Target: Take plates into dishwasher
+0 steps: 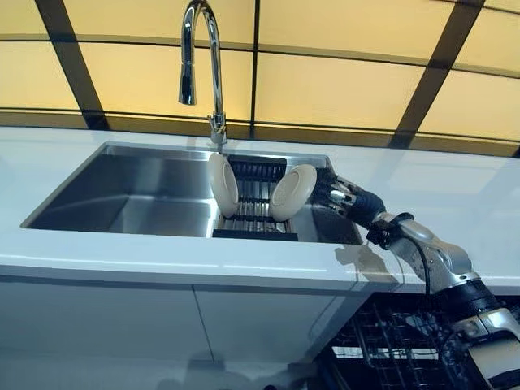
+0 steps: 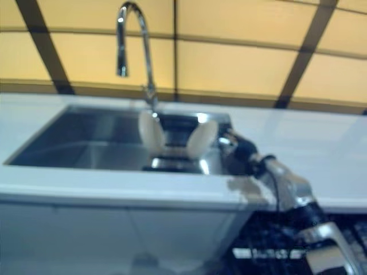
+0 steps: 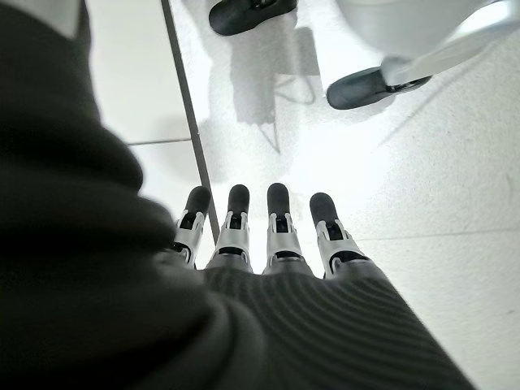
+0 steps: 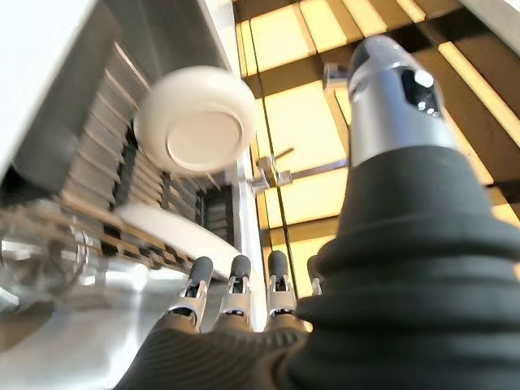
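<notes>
1. Two cream plates stand on edge in the black drying rack (image 1: 253, 213) at the right end of the steel sink (image 1: 122, 195). The right plate (image 1: 292, 192) tilts toward 1 o'clock, the left plate (image 1: 223, 184) toward 11, so they splay apart in a V.
2. The right hand (image 1: 341, 198) sits just beside the right plate, at its 3 o'clock. The fingers (image 4: 236, 284) are straight and hold nothing, pointing at the rack.
3. The plate's rim runs up and down, so I judge a grip must come at its upper edge.
4. The faucet (image 1: 199, 65) rises at 12 o'clock of the rack; room above the plates looks free.
5. The dishwasher rack (image 1: 382, 345) lies open at 5 o'clock, below the counter (image 1: 455, 203).
6. The left hand (image 3: 268, 244) hangs far off over the floor, fingers straight and empty.
</notes>
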Controlling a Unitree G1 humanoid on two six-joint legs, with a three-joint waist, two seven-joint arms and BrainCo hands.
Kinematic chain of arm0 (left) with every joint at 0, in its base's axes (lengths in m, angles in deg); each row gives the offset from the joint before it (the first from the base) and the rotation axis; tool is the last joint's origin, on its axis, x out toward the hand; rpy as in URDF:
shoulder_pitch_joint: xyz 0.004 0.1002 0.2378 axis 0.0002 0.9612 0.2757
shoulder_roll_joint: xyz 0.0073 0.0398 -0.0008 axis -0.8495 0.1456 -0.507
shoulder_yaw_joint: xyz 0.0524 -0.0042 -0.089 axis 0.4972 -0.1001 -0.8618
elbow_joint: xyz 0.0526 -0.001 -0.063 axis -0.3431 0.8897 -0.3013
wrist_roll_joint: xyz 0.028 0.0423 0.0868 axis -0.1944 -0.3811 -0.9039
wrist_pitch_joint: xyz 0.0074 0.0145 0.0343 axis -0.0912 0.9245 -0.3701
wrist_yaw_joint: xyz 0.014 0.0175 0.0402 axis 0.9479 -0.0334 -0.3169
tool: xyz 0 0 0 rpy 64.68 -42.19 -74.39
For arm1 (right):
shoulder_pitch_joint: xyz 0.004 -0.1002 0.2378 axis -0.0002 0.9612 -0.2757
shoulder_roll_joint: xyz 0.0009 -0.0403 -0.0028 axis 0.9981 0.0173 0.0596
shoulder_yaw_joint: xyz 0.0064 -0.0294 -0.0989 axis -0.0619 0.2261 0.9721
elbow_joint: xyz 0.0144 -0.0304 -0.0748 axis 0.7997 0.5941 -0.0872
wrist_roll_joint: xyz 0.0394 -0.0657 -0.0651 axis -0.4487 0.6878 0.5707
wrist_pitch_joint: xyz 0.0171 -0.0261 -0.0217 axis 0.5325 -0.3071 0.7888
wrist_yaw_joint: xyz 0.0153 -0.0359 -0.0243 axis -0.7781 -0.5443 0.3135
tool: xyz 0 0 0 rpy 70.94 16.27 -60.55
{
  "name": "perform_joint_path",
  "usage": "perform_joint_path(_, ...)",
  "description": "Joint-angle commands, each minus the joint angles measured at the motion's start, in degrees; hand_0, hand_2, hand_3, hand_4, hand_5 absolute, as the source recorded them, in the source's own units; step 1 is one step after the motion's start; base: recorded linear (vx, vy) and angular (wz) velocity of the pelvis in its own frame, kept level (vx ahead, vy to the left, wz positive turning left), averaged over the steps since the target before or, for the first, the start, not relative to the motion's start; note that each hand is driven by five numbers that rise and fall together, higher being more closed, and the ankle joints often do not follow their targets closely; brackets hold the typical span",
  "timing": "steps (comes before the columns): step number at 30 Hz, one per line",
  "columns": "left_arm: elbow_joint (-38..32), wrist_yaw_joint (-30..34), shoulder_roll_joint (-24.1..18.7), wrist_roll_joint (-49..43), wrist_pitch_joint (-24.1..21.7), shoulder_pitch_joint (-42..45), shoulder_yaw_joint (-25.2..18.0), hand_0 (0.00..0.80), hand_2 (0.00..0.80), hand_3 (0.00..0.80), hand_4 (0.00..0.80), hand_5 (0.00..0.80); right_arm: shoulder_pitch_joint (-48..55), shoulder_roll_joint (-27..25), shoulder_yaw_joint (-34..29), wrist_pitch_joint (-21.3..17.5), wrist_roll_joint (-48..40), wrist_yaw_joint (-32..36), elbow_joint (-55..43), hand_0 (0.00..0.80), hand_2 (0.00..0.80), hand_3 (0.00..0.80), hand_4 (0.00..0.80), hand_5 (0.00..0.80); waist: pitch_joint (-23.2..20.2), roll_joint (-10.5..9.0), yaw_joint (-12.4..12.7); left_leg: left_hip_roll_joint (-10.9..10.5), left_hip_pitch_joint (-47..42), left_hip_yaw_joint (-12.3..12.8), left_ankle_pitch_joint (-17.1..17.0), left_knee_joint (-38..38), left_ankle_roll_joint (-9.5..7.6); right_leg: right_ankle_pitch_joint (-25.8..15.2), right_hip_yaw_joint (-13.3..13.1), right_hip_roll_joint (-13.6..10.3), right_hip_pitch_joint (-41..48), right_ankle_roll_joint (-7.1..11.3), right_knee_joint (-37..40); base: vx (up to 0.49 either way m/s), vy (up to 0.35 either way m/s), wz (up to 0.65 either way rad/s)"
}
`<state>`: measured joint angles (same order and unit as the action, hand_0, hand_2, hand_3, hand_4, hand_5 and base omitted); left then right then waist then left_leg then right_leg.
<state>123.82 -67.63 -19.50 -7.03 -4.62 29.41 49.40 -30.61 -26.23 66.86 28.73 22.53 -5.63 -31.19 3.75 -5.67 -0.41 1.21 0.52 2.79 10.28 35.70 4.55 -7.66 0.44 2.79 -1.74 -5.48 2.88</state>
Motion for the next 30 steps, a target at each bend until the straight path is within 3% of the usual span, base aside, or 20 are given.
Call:
perform_joint_path(1, -0.48, -0.43, -0.64, 0.46, -0.9, -0.31, 0.27, 0.0, 0.0, 0.0, 0.0, 0.0, -3.73, -0.31, -2.38, -3.62, 0.46, -0.87, 1.32, 0.0, 0.0, 0.0, 0.0, 0.0, 1.32, 0.5, -0.5, 0.9, 11.69, -0.32, -14.56, 4.85, -3.98, 6.11, 1.12, -0.23, 4.95, 1.4, -3.8, 0.109, 0.22, -0.51)
perform_joint_path(2, -0.86, -0.11, -0.77, 0.72, -1.31, 0.08, 0.7, 0.0, 0.0, 0.0, 0.0, 0.0, -4.25, 0.53, -1.84, -4.29, 0.4, -2.38, 1.94, 0.0, 0.0, 0.0, 0.0, 0.0, 1.93, 0.09, -0.03, -0.38, 8.55, 1.52, -14.11, -8.83, -3.95, 6.94, 1.66, -1.23, 6.9, 2.54, -3.5, 0.145, 0.217, -0.41)
perform_joint_path(3, -0.98, -0.05, -0.71, 0.33, -1.5, 0.15, 0.81, 0.0, 0.0, 0.0, 0.0, 0.0, -4.51, 0.75, -1.62, -4.51, 0.45, -2.92, 2.14, 0.0, 0.0, 0.0, 0.0, 0.0, 2.14, -0.15, 0.05, -0.75, 7.28, 2.27, -14.95, -13.55, -3.85, 7.33, 1.83, -1.56, 7.5, 2.78, -3.5, 0.167, 0.253, -0.5)
perform_joint_path(4, -1.96, -0.33, -0.53, -0.44, -1.37, -0.2, 2.17, 0.0, 0.0, 0.0, 0.0, 0.0, -5.74, 0.1, -1.18, -5.27, 0.16, -4.89, 2.59, 0.0, 0.0, 0.0, 0.0, 0.0, 2.44, 0.02, 0.18, -1.65, 8.02, 1.74, -16.69, -23.44, -3.82, 8.94, 2.14, -1.43, 8.12, 2.74, -4.82, 0.139, 0.2, -0.45)
perform_joint_path(5, -2.96, -0.56, -0.28, -1.18, -0.53, -0.52, 3.06, 0.0, 0.0, 0.0, 0.0, 0.0, -6.39, -0.83, -1.09, -5.21, -1.72, -5.97, 2.59, 0.0, 0.0, 0.0, 0.0, 0.0, 2.38, -0.19, 0.23, -3.46, 7.62, -0.31, -13.48, -24.35, -5.06, 9.89, 0.71, -1.74, 8.25, 3.15, -5.88, 0.154, 0.216, -0.37)
perform_joint_path(7, -3.35, -1.06, -0.12, -0.04, 0.63, -1.42, 4.58, 0.0, 0.0, 0.0, 0.0, 0.0, -6.64, -2.65, -2.11, -3.92, -2.29, -6.14, 3.08, 0.0, 0.0, 0.0, 0.0, 0.0, 1.06, -0.05, -0.27, -4.74, 4.88, -1.45, -9.86, -28.11, -6.4, 10.21, 0.09, -2.24, 7.51, 4.08, -6.61, 0.181, 0.182, -0.16)
perform_joint_path(11, -1.9, -2.09, -0.79, 2.73, 0.81, -2.65, 4.24, 0.0, 0.0, 0.0, 0.0, 0.0, -4.82, -3.73, -5.52, -3.63, -1.88, -3.29, 4.69, 0.0, 0.0, 0.0, 0.0, 0.0, -0.38, 1.02, -0.68, -4.94, -1.06, -2.4, -10.56, -36.56, -7.06, 8.7, 1.79, -3.06, 5.96, 5.58, -5.12, 0.144, 0.125, 0.3)
perform_joint_path(15, -1.94, -2.06, -1.87, 2.83, 0.57, -2.59, 4.47, 0.0, 0.0, 0.0, 0.0, 0.0, -4.87, -4.01, -6.41, -3.46, -2.84, -3.9, 5.16, 0.0, 0.0, 0.0, 0.0, 0.0, -1.47, 1.49, -0.31, -4.84, -2.23, -3.01, -11.9, -40.7, -7.38, 7.63, 2.24, -3.12, 4.7, 6.18, -3.35, 0.054, 0.026, 0.03)
perform_joint_path(26, -2.24, -0.13, -1.21, -0.46, -1.71, -2.28, 5.6, 0.0, 0.0, 0.0, 0.0, 0.0, -11.54, -5.12, -2.71, 1.22, -3.42, -2.65, 9.74, 0.0, 0.0, 0.0, 0.0, 0.0, -2.26, 0.74, 1.78, -5.26, -1.24, -3.83, -10.99, -40.7, -7.73, 5.96, 4.02, -3.96, 4.75, 6.93, 0.77, 0.085, 0.023, 0.07)
perform_joint_path(28, -2.45, -0.35, -1.64, -0.9, -1.98, -2.19, 6.33, 0.0, 0.0, 0.0, 0.0, 0.0, -12.05, -4.87, -2.19, 1.66, -3.19, -2.75, 10.58, 0.0, 0.0, 0.0, 0.0, 0.0, -2.19, 0.83, 2.04, -5.33, -1.23, -3.82, -10.93, -40.7, -8.02, 7.47, 4.85, -3.91, 4.49, 6.89, -1.98, 0.109, 0.06, 0.01)
perform_joint_path(30, -2.82, -0.16, -2.08, -0.05, -1.8, -2.06, 6.61, 0.0, 0.0, 0.0, 0.0, 0.0, -12.18, -4.09, -1.53, 1.35, -1.9, -2.97, 11.28, 0.0, 0.0, 0.0, 0.0, 0.0, -1.51, 1.06, 2.02, -5.38, -1.35, -3.43, -11.23, -40.7, -8.49, 8.19, 6.14, -3.99, 2.23, 7.41, -9.38, 0.07, 0.048, -0.01)
